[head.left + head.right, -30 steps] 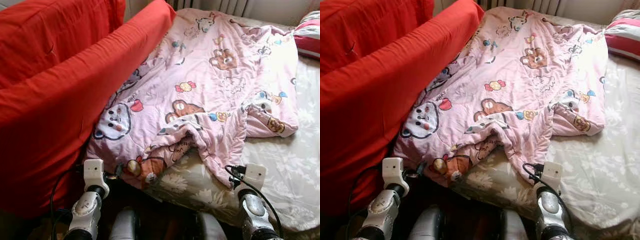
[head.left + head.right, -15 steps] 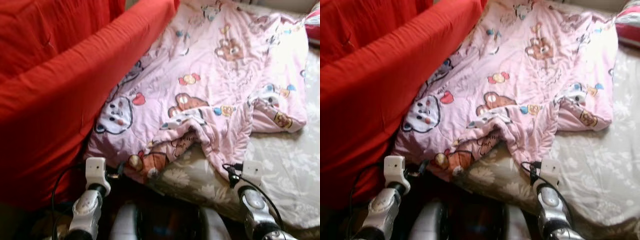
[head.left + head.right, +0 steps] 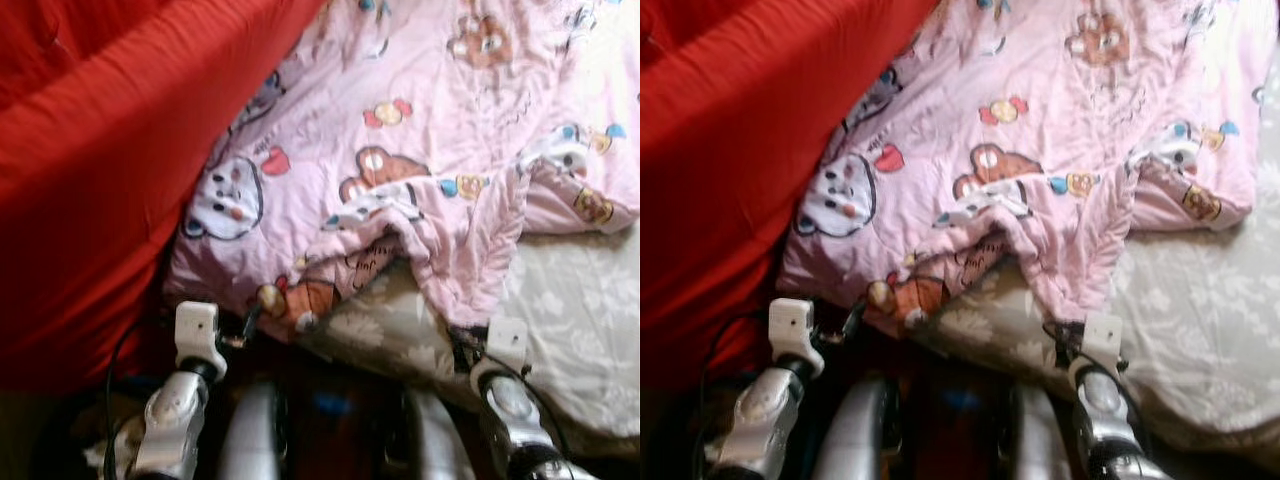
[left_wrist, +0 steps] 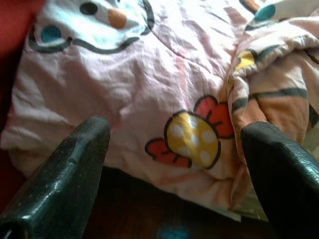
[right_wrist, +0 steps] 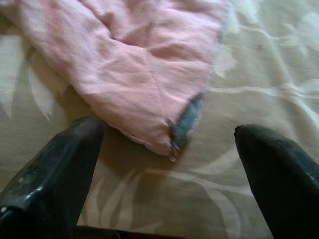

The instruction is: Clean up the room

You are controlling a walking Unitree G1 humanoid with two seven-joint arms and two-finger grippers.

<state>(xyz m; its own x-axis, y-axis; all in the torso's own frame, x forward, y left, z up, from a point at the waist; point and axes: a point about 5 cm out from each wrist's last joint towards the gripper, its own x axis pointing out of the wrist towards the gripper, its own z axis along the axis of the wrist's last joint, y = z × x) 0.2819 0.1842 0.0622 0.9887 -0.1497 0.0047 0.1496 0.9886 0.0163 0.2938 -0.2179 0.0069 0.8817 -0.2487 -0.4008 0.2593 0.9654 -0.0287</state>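
— What did we have in front of us?

— A pink cartoon-print blanket (image 3: 420,150) lay rumpled across the bed, on a pale floral sheet (image 3: 590,330). Its left side pressed against the red sofa (image 3: 90,180), and its near edge sagged over the bed's front edge, bunched into a fold at the middle.

— And where did we find the left gripper (image 4: 174,164)?

— Low at the bed's front, just before the blanket's near left corner. In the left wrist view its two black fingers (image 4: 70,164) stood spread wide, with nothing between them. Beyond them we saw a printed red-and-yellow candy (image 4: 192,137) on the cloth, close ahead but not touched.

— The right gripper (image 5: 167,169)?

— Also low at the front, further right, where a pointed corner of the blanket came down onto the sheet. Its fingers (image 5: 55,169) were parted as well, gripping nothing; the pink corner with its dark-edged tip (image 5: 182,124) lay between and just beyond them, over the floral sheet.

— Could we tell whether either one touched the cloth?

— We saw no contact at the fingertips in either wrist view. The head views were somewhat blurred, so we read the finer detail from the wrists
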